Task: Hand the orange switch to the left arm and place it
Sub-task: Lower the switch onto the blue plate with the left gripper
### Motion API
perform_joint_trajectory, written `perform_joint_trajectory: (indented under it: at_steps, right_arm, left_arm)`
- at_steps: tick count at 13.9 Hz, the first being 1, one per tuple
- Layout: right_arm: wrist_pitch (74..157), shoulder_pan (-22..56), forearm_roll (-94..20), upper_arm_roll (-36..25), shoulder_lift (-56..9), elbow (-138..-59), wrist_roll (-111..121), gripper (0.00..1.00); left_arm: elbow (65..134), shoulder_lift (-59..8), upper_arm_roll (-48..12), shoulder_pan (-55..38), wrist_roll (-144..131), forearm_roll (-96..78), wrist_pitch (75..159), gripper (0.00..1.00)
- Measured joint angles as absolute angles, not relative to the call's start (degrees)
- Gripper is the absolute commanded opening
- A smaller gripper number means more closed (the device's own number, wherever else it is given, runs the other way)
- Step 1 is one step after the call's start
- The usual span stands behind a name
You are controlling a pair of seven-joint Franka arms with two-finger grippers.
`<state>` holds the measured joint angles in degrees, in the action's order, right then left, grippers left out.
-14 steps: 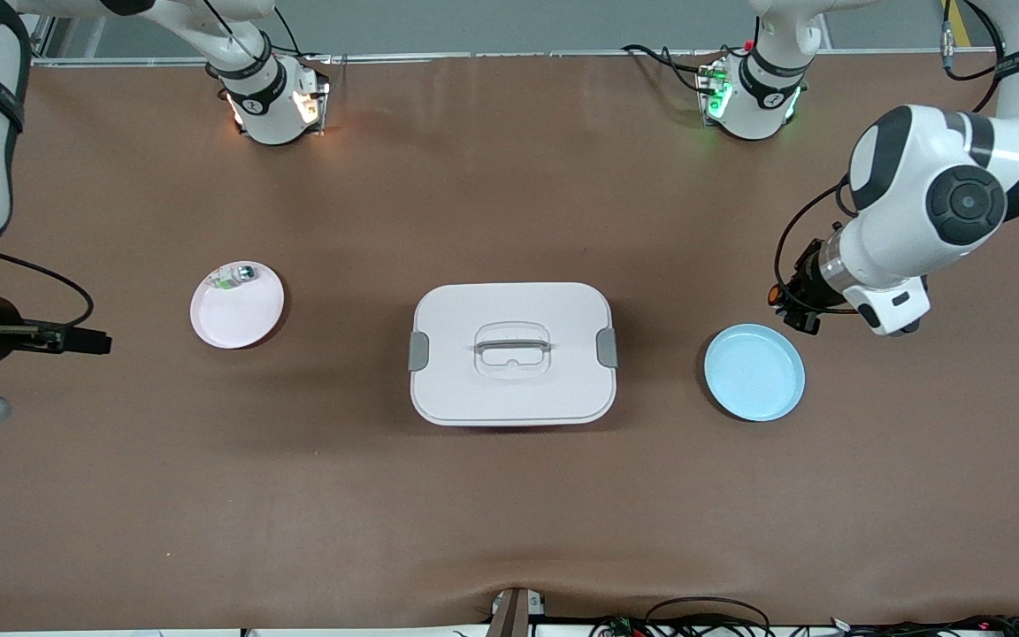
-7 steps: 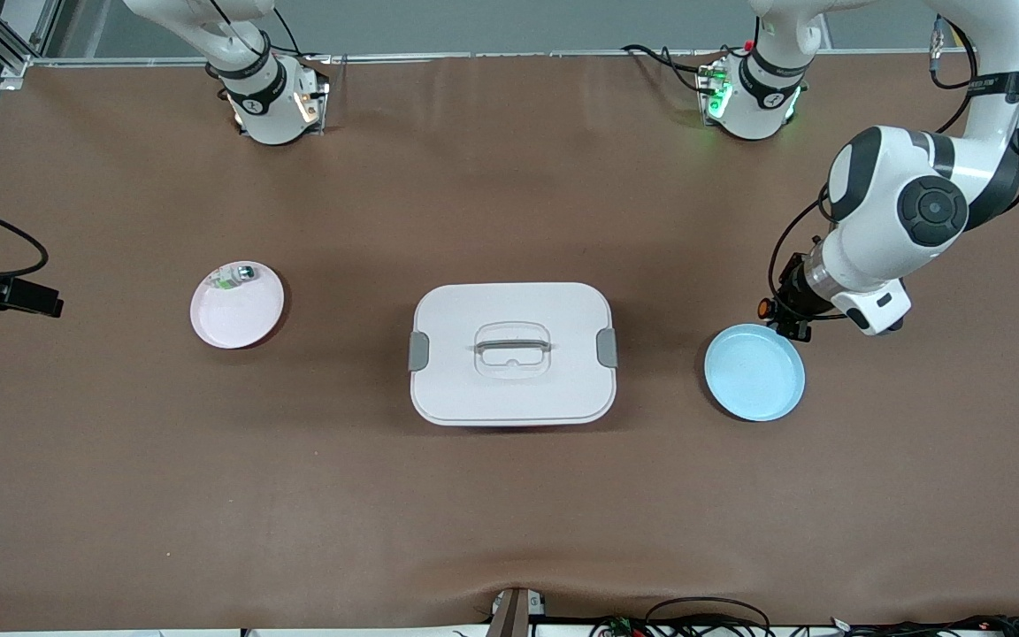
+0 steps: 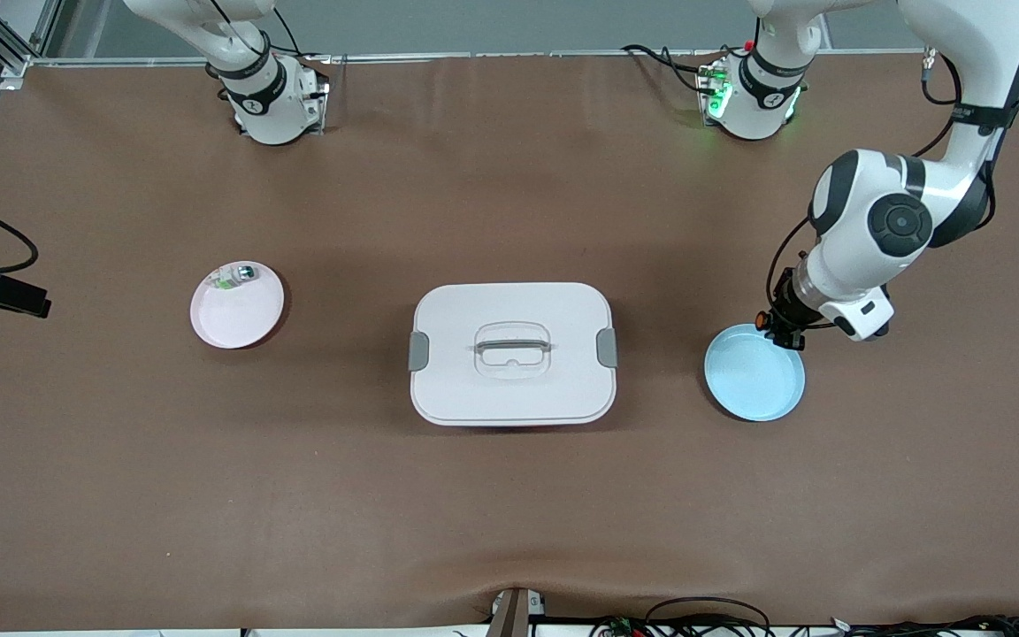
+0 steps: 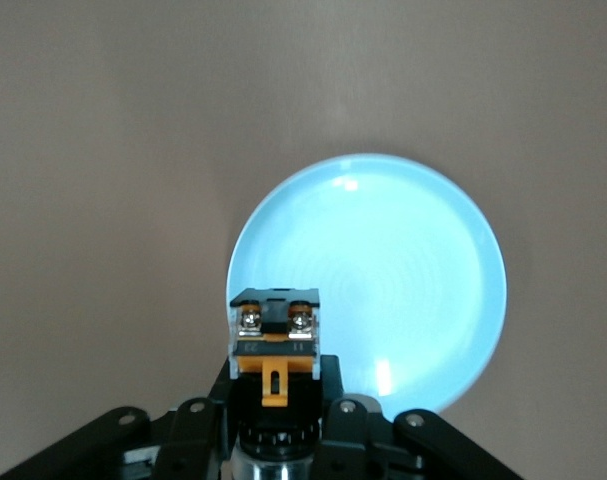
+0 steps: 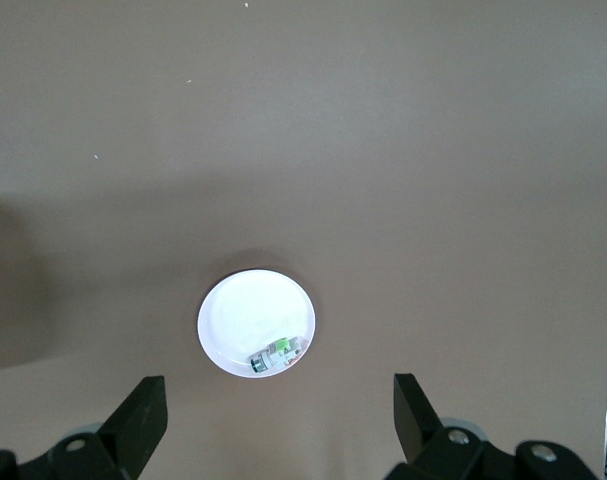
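Note:
The orange switch (image 4: 275, 345), a small black part with an orange end, sits clamped between the fingers of my left gripper (image 4: 275, 398). In the front view the left gripper (image 3: 779, 326) hangs over the rim of the blue plate (image 3: 754, 376), and the switch's orange end (image 3: 763, 317) pokes out toward the box (image 3: 512, 389). That white lidded box stands mid-table between the two plates. My right gripper (image 5: 278, 420) is open and empty, high over the table by the left edge of the front view.
The pink plate (image 3: 240, 314) lies toward the right arm's end of the table and carries a small green-and-clear part (image 3: 235, 276). Bare brown table surrounds the box and both plates. Cables run along the table edge nearest the front camera.
My left gripper has carried the switch down and inward, to the blue plate's rim. The right arm has drawn back toward the edge of the front view.

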<state>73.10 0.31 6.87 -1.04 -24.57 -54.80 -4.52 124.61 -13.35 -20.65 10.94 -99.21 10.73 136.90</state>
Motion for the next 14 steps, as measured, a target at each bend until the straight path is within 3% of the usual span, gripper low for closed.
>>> perform_joint_trajectory:
  at_steps: [8,14]
  right_arm:
    - [74.4,6.2,7.8,-0.2,-24.2,-54.8,-6.0,1.0]
    - [73.1,0.5,-1.0,-0.7,-22.0,-55.3,-10.2,1.0]
  left_arm:
    - [124.4,-21.5,-20.6,11.7,-106.0,17.0,146.1,0.0]
    - [122.4,-26.2,-20.6,11.7,-112.6,25.2,148.7,0.0]
